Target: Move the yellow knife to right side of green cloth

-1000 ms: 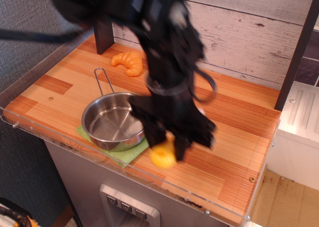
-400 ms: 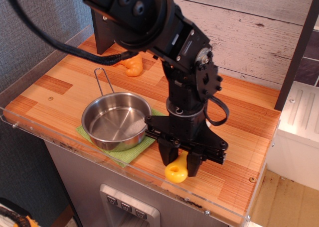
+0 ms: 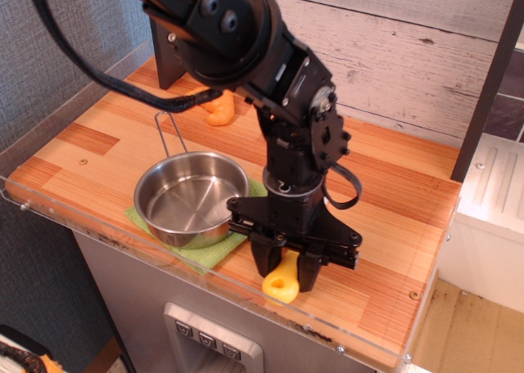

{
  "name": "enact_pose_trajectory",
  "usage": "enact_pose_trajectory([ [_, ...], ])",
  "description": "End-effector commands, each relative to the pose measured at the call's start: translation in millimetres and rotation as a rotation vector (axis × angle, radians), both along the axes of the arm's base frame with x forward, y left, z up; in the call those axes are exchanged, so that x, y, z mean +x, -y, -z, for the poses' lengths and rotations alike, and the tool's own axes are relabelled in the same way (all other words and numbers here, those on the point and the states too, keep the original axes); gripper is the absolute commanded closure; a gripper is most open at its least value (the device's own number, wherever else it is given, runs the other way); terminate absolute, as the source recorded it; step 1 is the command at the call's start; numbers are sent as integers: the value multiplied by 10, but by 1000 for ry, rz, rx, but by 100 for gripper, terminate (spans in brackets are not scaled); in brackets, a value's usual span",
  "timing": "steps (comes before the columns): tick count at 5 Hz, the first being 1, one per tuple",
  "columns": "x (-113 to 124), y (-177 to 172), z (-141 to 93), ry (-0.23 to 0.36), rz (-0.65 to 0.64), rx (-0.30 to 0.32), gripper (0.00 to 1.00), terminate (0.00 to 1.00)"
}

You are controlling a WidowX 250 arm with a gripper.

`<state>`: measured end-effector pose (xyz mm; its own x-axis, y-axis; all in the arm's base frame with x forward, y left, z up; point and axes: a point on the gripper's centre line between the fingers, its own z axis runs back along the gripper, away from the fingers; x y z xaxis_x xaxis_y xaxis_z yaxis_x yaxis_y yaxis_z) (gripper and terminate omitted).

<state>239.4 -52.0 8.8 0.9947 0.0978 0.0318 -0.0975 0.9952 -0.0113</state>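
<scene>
Observation.image view: gripper (image 3: 284,268) is pointing down with fingers clamped on the yellow knife (image 3: 281,282), whose holed handle end is sitting low over the wooden counter (image 3: 385,250) just right of the green cloth (image 3: 214,254) under the steel pan (image 3: 190,197).

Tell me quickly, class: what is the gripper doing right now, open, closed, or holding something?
Gripper: closed on the yellow knife, holding it by the handle just right of the green cloth.
</scene>
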Motion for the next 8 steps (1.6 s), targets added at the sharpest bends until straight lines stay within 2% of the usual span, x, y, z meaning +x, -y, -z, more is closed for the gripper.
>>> enact_pose_trajectory([
  [1,-113,-141,-242,39,70,-29,0,0],
  [2,31,-268,-738,130,171,-38,0,0],
  [3,168,-532,-1210,195,188,-35,0,0],
  [4,228,-839,-1436,195,156,-19,0,0],
  [6,267,-1120,-1350,131,124,-12,0,0],
  [7,267,-1120,-1350,131,124,-12,0,0],
  [8,267,-1120,-1350,131,124,-12,0,100],
])
